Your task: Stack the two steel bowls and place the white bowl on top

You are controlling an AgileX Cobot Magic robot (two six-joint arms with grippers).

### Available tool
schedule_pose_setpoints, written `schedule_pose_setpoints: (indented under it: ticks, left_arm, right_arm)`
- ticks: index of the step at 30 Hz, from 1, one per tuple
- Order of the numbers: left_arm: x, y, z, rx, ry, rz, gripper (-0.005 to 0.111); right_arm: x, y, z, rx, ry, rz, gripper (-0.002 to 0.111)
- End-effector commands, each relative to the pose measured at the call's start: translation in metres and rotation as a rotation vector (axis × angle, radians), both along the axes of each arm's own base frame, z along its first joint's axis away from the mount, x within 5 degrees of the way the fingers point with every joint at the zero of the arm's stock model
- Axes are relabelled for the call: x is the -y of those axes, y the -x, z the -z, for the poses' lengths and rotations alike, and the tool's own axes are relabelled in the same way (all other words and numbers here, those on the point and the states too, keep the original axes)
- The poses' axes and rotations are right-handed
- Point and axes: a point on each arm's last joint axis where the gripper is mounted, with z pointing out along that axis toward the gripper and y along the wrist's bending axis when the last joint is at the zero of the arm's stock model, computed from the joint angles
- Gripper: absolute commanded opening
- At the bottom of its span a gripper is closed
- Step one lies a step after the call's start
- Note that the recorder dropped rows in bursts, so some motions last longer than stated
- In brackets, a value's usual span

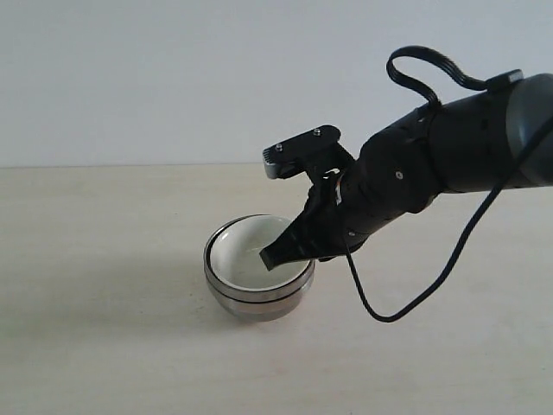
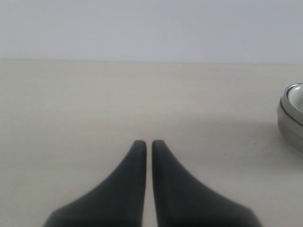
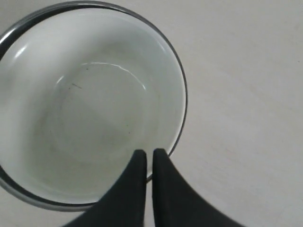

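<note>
The two steel bowls [image 1: 259,298] stand nested on the table, one rim just above the other. The white bowl [image 1: 246,251] sits inside them on top, empty and glossy. My right gripper [image 1: 270,258] hovers over the near-right part of its rim, jaws together with nothing between them. From the right wrist, the white bowl [image 3: 90,109] fills the left and middle of the view, ringed by the steel rim [image 3: 71,4], and the right gripper [image 3: 149,152] tips lie over that rim. My left gripper [image 2: 148,142] is shut over bare table, well away from the bowl stack [image 2: 291,118].
The beige table [image 1: 104,346] stretches all round the stack, with a plain wall behind. A black cable [image 1: 406,303] loops down from the right arm to just above the table, right of the bowls. The left arm is outside the exterior view.
</note>
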Motion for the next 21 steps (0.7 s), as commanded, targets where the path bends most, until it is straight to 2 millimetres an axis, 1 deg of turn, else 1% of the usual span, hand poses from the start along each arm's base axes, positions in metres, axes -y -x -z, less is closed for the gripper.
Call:
schedule_pose_setpoints:
  ticks: [1, 10, 11, 14, 15, 18, 20, 21]
  left_arm:
    - [0.000, 0.000, 0.000, 0.007, 0.005, 0.003, 0.004]
    - [0.000, 0.000, 0.000, 0.007, 0.005, 0.003, 0.004]
    - [0.000, 0.000, 0.000, 0.007, 0.005, 0.003, 0.004]
    - [0.000, 0.000, 0.000, 0.007, 0.005, 0.003, 0.004]
    - [0.000, 0.000, 0.000, 0.007, 0.005, 0.003, 0.004]
    - [0.000, 0.000, 0.000, 0.007, 0.005, 0.003, 0.004]
    - [0.000, 0.000, 0.000, 0.007, 0.005, 0.003, 0.004]
    - [0.000, 0.000, 0.000, 0.007, 0.005, 0.003, 0.004]
  right_arm:
    - [0.002, -0.001, -0.002, 0.014, -0.014, 0.007, 0.000]
    - [0.001, -0.001, -0.001, 0.012, -0.034, 0.026, 0.000]
    - [0.001, -0.002, 0.001, 0.009, -0.034, 0.029, 0.000]
    - [-0.004, -0.007, 0.019, -0.004, -0.028, 0.025, 0.000]
    - [-0.004, -0.008, 0.020, 0.001, -0.032, 0.024, 0.000]
    - [-0.005, -0.008, 0.018, 0.013, -0.043, 0.022, 0.000]
    - [-0.004, -0.007, 0.011, 0.027, -0.054, 0.022, 0.000]
    - [-0.003, -0.006, 0.003, 0.043, -0.066, 0.022, 0.000]
